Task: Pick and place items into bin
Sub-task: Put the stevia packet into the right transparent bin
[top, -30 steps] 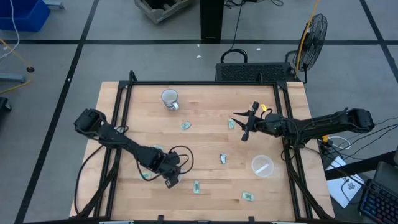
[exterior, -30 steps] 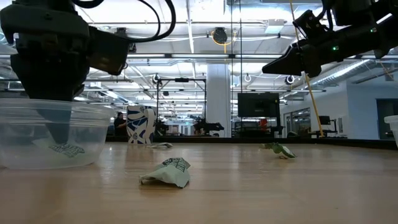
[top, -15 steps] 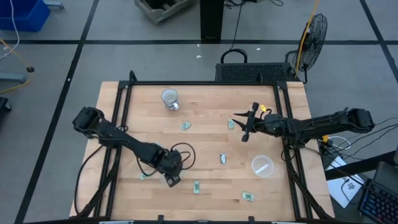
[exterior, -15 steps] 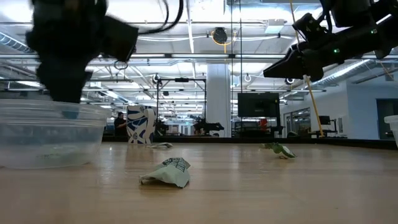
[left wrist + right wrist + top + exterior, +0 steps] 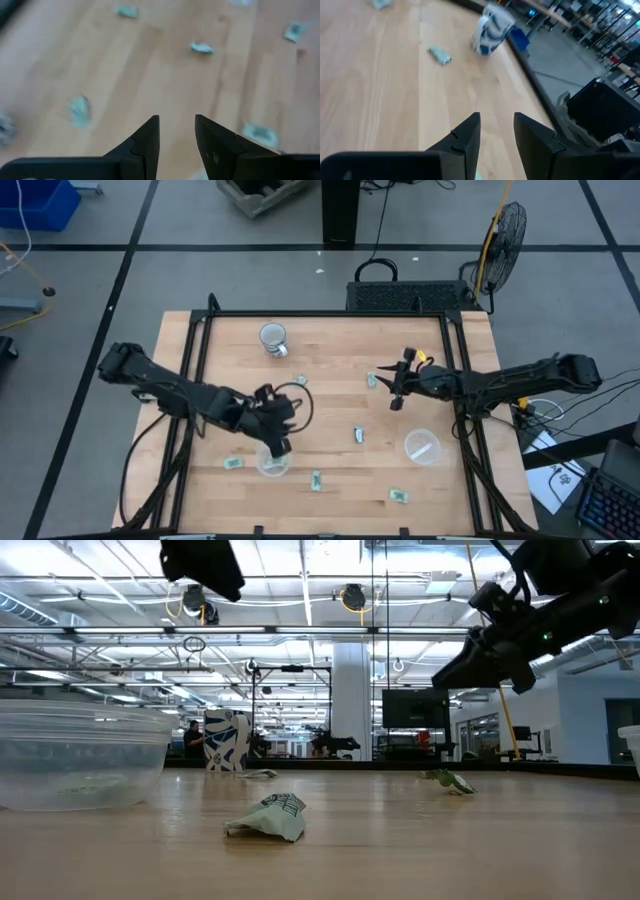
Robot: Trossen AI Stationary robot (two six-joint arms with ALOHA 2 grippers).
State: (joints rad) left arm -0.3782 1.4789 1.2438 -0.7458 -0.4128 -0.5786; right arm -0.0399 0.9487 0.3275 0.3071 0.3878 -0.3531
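Observation:
Several tiny pale-green wrapped items lie scattered on the wooden table, among them one (image 5: 358, 434) at the middle, one (image 5: 372, 379) farther back and one (image 5: 268, 820) close in the low view. The bin, a clear round cup (image 5: 272, 463), stands near the front left. My left gripper (image 5: 279, 445) hovers part open high above and beyond its far rim, nothing between its fingers (image 5: 176, 120). My right gripper (image 5: 396, 400) hangs part open above the table, right of the far item, and is empty too (image 5: 496, 116).
A second clear cup (image 5: 422, 446) stands at the front right. A white-and-grey mug (image 5: 273, 338) is at the far left. More items lie at the front (image 5: 316, 479), (image 5: 400, 496) and left of the cup (image 5: 231, 463). A black frame (image 5: 300, 314) edges the table.
My left gripper has risen out of the clear cup, high above the table, and drawn back toward the far edge, which leaves the cup uncovered. My right gripper has dipped a little, its fingers pointing more steeply down.

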